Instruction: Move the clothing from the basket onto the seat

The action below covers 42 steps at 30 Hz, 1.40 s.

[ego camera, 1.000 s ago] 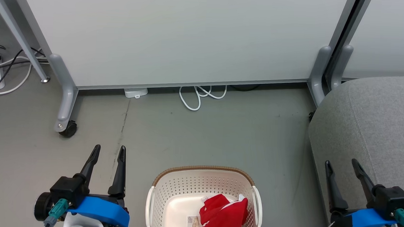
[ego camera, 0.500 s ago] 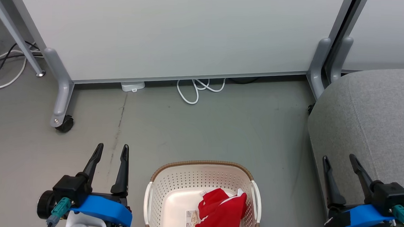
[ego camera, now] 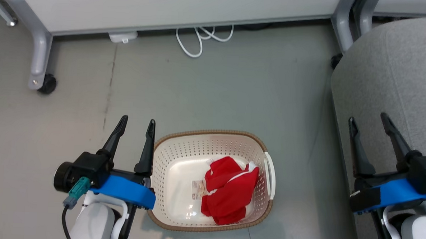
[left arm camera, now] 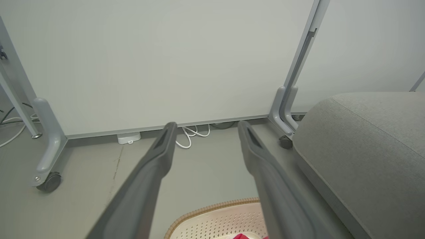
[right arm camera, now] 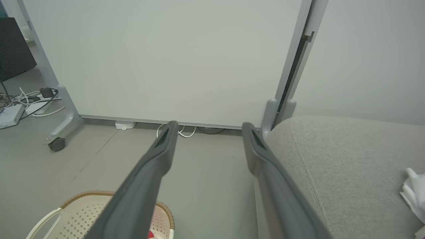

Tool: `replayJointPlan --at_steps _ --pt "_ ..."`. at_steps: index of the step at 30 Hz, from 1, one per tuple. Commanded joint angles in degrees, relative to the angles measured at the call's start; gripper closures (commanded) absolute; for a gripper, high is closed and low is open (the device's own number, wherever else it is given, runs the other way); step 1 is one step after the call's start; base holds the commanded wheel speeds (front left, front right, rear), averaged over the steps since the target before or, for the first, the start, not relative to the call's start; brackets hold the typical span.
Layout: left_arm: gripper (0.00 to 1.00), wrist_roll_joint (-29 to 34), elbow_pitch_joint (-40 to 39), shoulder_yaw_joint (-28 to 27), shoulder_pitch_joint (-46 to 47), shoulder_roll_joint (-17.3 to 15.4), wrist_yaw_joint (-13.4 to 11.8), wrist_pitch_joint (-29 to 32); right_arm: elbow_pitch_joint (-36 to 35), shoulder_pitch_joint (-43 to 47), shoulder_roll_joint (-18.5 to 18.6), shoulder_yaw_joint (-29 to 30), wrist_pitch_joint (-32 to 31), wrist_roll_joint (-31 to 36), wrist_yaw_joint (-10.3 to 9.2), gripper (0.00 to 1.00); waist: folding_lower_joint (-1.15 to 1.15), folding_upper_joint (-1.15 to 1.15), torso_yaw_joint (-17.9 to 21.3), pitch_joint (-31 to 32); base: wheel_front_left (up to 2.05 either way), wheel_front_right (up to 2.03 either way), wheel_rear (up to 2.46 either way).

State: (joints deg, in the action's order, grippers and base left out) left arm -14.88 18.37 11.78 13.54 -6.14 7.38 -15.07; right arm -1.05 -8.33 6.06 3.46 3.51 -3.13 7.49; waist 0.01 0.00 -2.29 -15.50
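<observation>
Both grippers gape empty: the left gripper (ego camera: 136,125) beside the basket (ego camera: 183,141) of clothing (ego camera: 227,195), the right gripper (ego camera: 369,121) over the seat (ego camera: 391,69).

My left gripper (ego camera: 138,120) and right gripper (ego camera: 367,118) each have two long, tapered dark fingers (ego camera: 147,149) on a black block (ego camera: 88,164). Bright blue bands (ego camera: 125,192) wrap my wrists above glossy white forearms (ego camera: 91,223). A teal plug (ego camera: 76,189) with a black cable (ego camera: 65,219) sits on the left.
</observation>
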Motion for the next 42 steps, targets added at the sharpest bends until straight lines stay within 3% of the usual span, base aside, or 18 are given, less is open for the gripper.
replayJointPlan --at_steps 1,13,21,36,42 --pt "0.0 0.12 0.39 0.73 2.25 0.13 0.15 -0.16 -0.9 -2.05 0.72 -0.27 -0.19 0.21 0.01 0.0 -0.01 0.0 0.87 -6.65 0.0 0.0 0.0" --pt "0.0 -0.8 9.08 12.57 13.73 -0.3 0.15 -0.16 -4.13 -11.39 2.72 -3.67 -0.05 0.15 0.01 0.0 -0.01 0.0 4.24 -20.58 0.0 0.0 0.0" --pt "0.0 -3.72 16.59 22.29 21.66 -1.05 0.14 -0.16 -4.08 -13.98 1.92 -4.68 1.03 0.07 0.01 0.0 -0.01 0.0 6.76 -26.93 0.0 0.0 0.0" --pt "0.0 -12.41 30.84 40.16 32.07 -0.09 0.14 -0.16 -0.4 -17.85 -1.0 -8.44 5.01 -0.52 0.01 0.0 -0.01 0.0 12.17 -34.24 0.0 0.0 0.0" --pt "0.0 -13.73 37.72 42.76 35.32 0.24 0.15 -0.15 0.62 -17.97 -1.79 -8.98 6.25 -0.66 0.01 0.0 -0.01 0.0 13.53 -35.34 0.0 0.0 0.0"
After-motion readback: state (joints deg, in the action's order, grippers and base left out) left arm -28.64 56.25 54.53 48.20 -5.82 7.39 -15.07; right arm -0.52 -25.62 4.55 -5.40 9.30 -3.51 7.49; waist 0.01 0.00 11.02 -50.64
